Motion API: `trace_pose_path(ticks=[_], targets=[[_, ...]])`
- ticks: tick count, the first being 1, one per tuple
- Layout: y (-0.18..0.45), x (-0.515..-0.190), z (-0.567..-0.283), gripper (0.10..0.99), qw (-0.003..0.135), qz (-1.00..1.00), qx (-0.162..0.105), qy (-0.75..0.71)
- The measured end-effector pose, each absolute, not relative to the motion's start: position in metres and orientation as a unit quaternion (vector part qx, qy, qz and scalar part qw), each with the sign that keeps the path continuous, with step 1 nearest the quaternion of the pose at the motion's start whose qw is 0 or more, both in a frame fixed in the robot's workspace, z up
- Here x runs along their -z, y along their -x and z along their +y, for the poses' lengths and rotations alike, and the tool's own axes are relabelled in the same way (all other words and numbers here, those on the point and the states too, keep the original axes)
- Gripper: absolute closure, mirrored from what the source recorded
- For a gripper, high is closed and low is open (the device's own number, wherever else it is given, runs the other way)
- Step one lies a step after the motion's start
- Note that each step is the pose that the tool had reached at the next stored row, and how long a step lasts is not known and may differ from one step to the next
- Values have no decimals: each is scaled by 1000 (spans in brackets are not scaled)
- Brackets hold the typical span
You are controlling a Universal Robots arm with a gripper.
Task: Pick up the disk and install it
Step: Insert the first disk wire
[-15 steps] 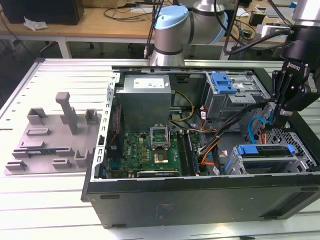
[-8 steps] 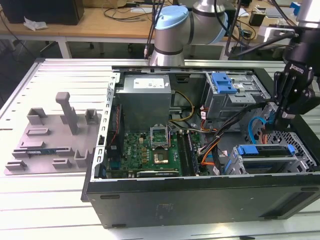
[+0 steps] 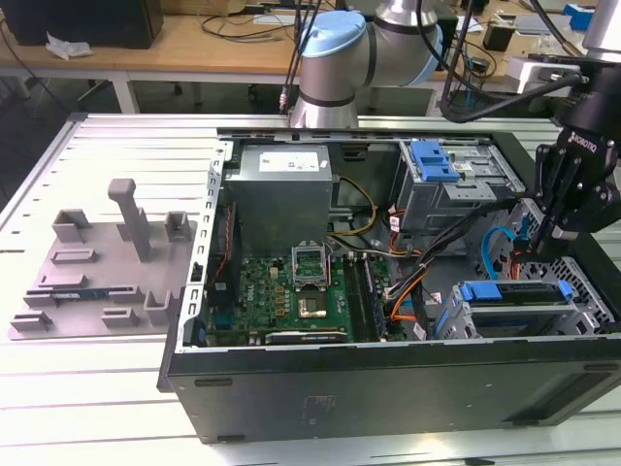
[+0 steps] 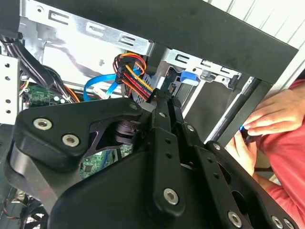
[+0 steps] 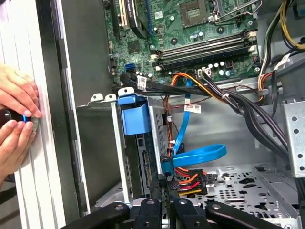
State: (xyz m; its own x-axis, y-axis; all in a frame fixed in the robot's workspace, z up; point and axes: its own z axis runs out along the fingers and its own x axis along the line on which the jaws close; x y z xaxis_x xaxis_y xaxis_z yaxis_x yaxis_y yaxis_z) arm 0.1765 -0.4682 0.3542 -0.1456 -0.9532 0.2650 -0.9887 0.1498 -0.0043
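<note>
Sitting in the case [image 3: 388, 383], the disk [image 3: 511, 291] lies just beside the tool [image 3: 541, 241].

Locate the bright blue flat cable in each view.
Exterior view: bright blue flat cable at the exterior view's right, inside the black case.
First wrist view: cable beside red-orange-yellow wires.
Second wrist view: cable beside those wires.
Shared landmark: green circuit board.

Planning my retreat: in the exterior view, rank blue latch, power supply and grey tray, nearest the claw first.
1. Blue latch, on the metal cage by the claw.
2. Power supply, inside the case, toward the exterior view's left.
3. Grey tray, outside the case.
</note>
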Motion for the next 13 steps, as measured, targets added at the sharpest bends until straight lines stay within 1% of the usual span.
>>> trace_pose_path(ticks=[2, 13], targets=[[-176, -354, -471, 918, 94, -750, -83, -649], [-172, -354, -485, 918, 77, -741, -69, -663]])
